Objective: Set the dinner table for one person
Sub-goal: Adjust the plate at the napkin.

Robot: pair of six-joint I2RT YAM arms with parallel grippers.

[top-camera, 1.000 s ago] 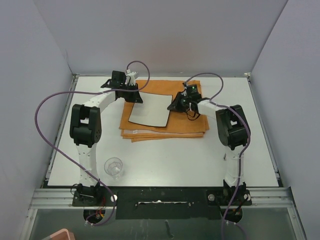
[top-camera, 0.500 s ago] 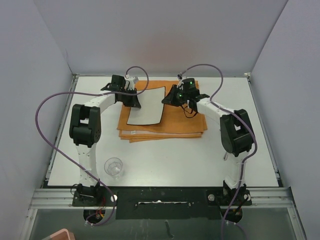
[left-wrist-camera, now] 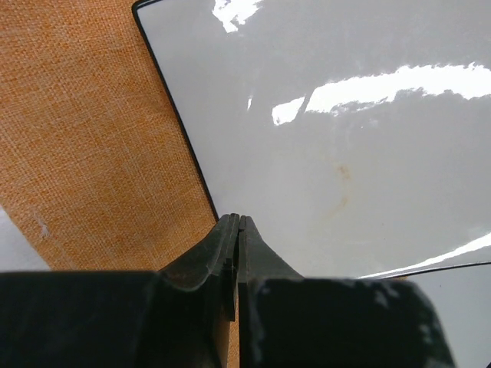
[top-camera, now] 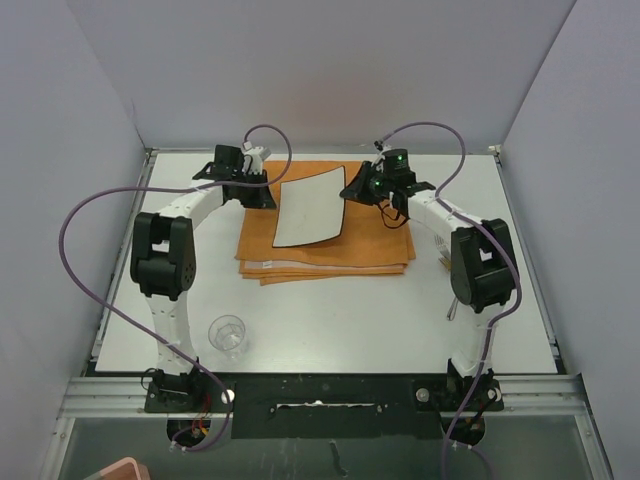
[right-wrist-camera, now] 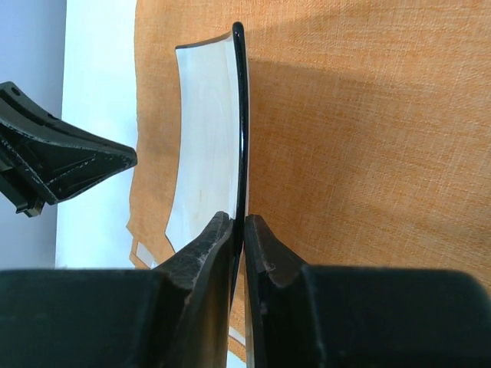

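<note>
The right fingers [right-wrist-camera: 226, 230] are clamped on the thin black rim of a square, glossy white plate [top-camera: 310, 208], which is tipped up on edge above a folded orange woven cloth placemat [top-camera: 370, 250]. The left fingers [left-wrist-camera: 230, 230] are clenched tight against each other, their tips right at the plate's opposite rim. I cannot tell whether they pinch any of it.

The plain pale grey-white tabletop [top-camera: 330, 320] lies beneath both sets of fingers, under the cloth, and stretches out around them, with a glass at the front left and cutlery at the right.

The worry, to my eye, is that narrow pinch. A slick plate caught by only a sliver of its edge could swing or slide out of the right fingers, more so if the arm turns quickly. If the left fingers push in at their side, they could lever the plate loose rather than steady it.

Lowered at this tilt, one corner would strike first. That could rumple the cloth below the fingers, or leave the plate askew on it.
</note>
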